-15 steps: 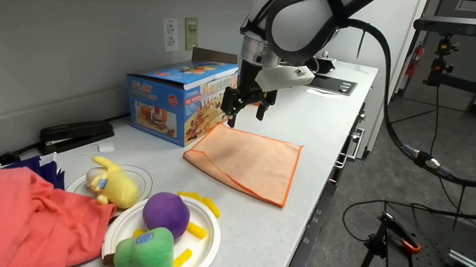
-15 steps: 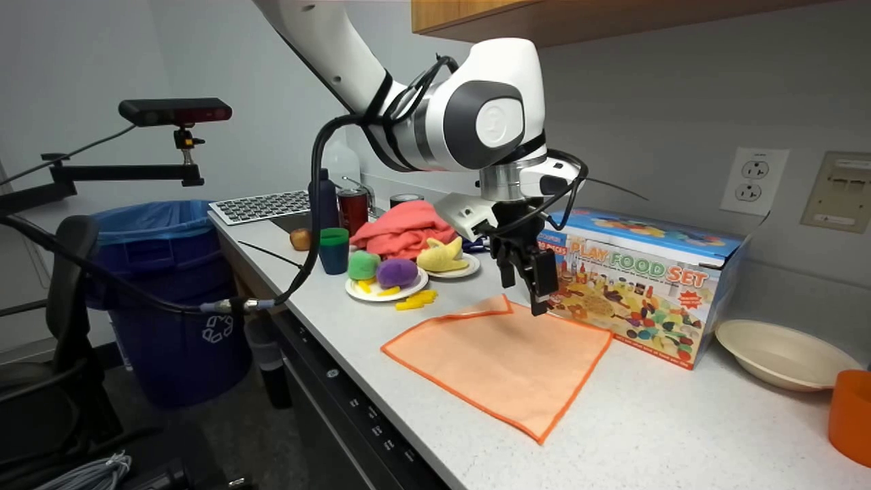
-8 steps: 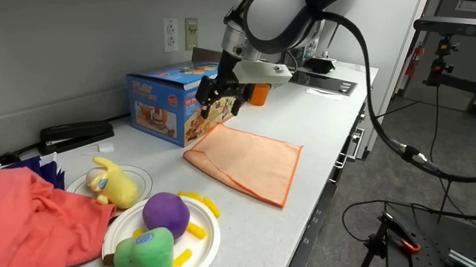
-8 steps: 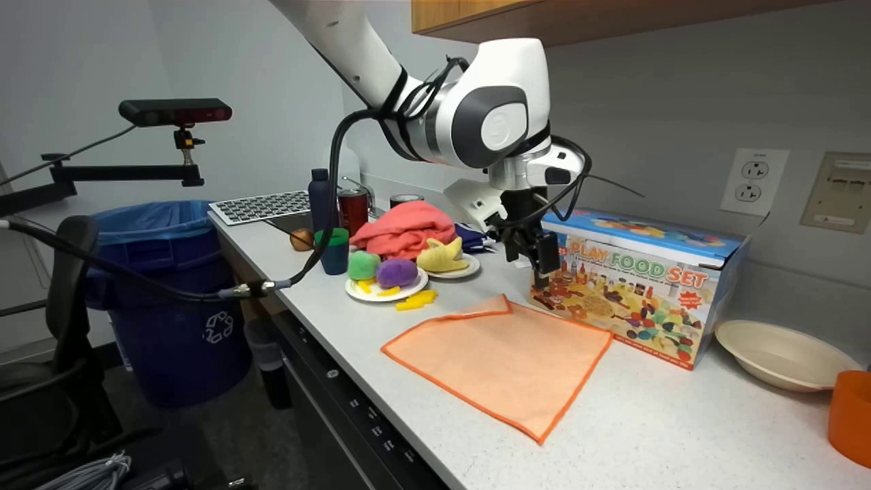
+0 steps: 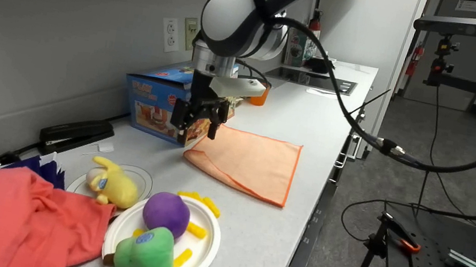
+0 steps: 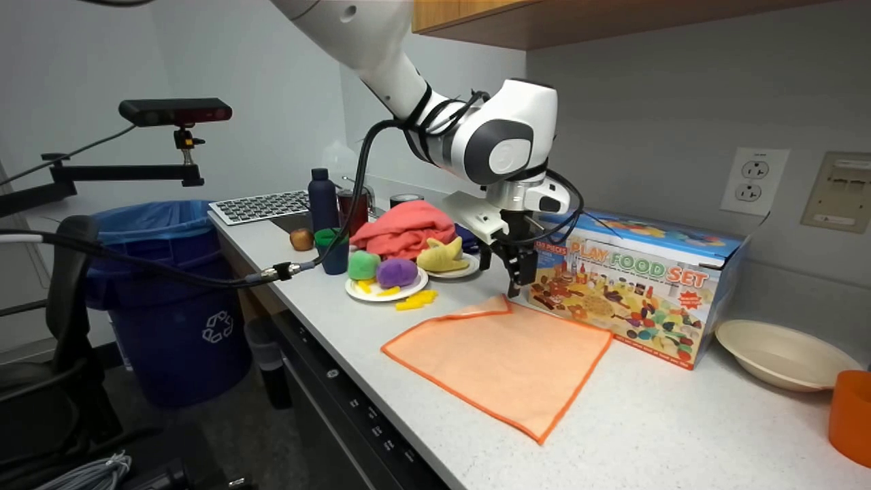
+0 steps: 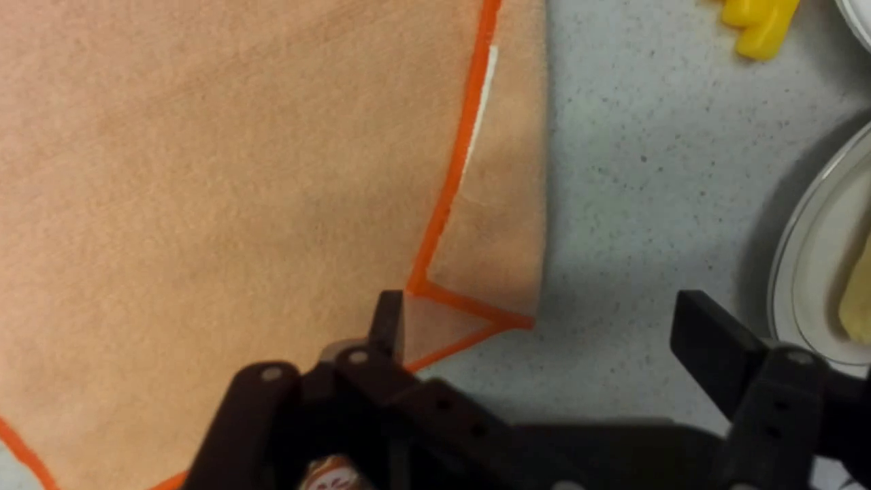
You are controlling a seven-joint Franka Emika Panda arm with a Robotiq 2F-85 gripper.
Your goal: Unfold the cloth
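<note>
The orange cloth (image 6: 503,374) lies in front of the play-food box (image 6: 626,292), flat except for one folded edge strip (image 7: 500,224), which starts near the box's end. Just now the gripper (image 5: 196,135) has come lower, toward this strip's corner, its fingers (image 7: 714,347) wide apart and holding nothing, so I judge the grasp for the final unfolding is near. On the pale counter (image 6: 653,429), a toy plate (image 5: 202,254) lies beyond this end of the box and a beige bowl (image 6: 782,354) by the opposite one; a grey wall (image 6: 646,122) is behind the box, a blue recycling bin (image 6: 177,347) well apart from it.
</note>
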